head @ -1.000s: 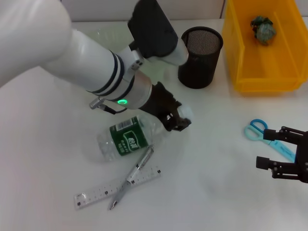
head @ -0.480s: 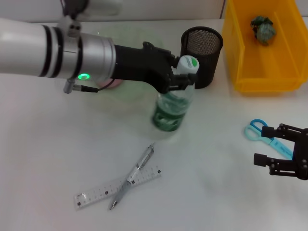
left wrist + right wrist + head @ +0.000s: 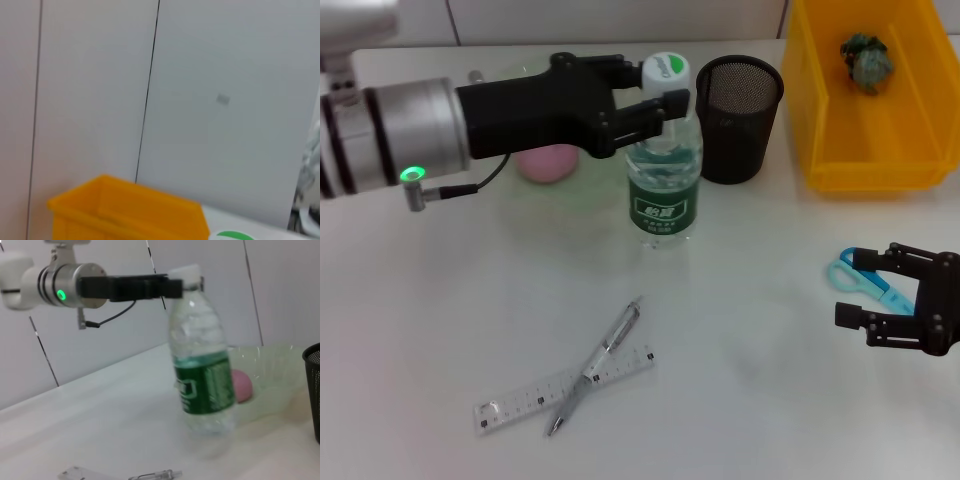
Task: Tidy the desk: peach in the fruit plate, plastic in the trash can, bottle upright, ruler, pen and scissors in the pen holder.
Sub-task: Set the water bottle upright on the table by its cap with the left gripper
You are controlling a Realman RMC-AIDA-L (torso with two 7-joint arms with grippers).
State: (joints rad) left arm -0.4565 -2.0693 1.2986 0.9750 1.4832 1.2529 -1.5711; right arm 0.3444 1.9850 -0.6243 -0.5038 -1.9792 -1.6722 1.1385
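The clear bottle (image 3: 663, 190) with a green label is held nearly upright; it also shows in the right wrist view (image 3: 202, 385). My left gripper (image 3: 658, 98) is shut on its neck, just under the white-green cap (image 3: 665, 68). A pink peach (image 3: 548, 160) lies in the clear fruit plate (image 3: 520, 190) behind my left arm. The pen (image 3: 598, 362) lies crossed over the ruler (image 3: 560, 388) at the front. Blue scissors (image 3: 865, 277) lie at the right, with my right gripper (image 3: 865, 290) open over them. The black mesh pen holder (image 3: 737, 115) stands right of the bottle.
A yellow bin (image 3: 865, 170) at the back right holds a crumpled piece of plastic (image 3: 867, 60). The bin also shows in the left wrist view (image 3: 130, 210). White table (image 3: 770, 400) lies between the pen and the scissors.
My left gripper has swung the bottle from lying on its side to nearly upright beside the pen holder. My right gripper has crept left toward the scissors.
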